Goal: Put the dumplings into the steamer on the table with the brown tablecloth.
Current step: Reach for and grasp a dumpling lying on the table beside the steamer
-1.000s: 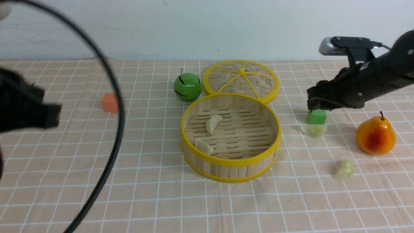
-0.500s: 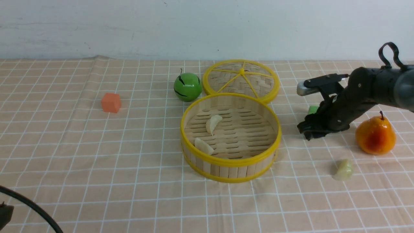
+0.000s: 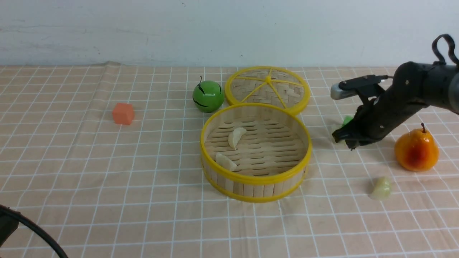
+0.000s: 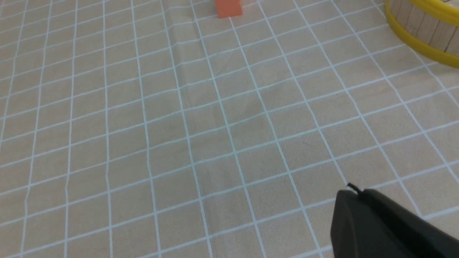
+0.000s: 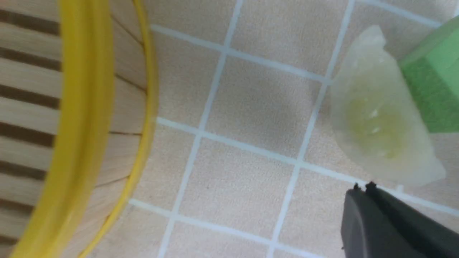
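Nothing here can be read: no words, numbers, labels or signs in any of the pictures. The cloth (image 3: 107, 161) has only a grid of thin white lines on it.
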Tool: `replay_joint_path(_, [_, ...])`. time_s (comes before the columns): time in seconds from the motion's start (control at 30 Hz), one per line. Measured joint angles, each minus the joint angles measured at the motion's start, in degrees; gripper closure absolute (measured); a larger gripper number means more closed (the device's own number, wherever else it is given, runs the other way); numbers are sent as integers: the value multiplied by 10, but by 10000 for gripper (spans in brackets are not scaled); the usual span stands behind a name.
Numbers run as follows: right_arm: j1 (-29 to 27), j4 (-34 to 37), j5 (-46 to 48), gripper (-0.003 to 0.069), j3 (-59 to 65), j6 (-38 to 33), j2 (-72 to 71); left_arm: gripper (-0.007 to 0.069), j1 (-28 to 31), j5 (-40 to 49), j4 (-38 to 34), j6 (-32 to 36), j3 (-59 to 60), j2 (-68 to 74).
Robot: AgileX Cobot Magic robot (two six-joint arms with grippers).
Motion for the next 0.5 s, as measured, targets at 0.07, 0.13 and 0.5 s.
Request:
replay_joint_path(0.07, [0, 8, 0, 677, 0, -1, -17, 638, 0, -2, 5, -1, 0, 0])
replay_joint_path(0.13, [0, 20, -5, 664, -1, -1, -27, 638, 0, -7, 10, -1, 0, 0])
replay_joint_path(0.5, [0, 22, -94, 307, -2, -26, 25, 638, 0, -11, 13, -9, 0, 0])
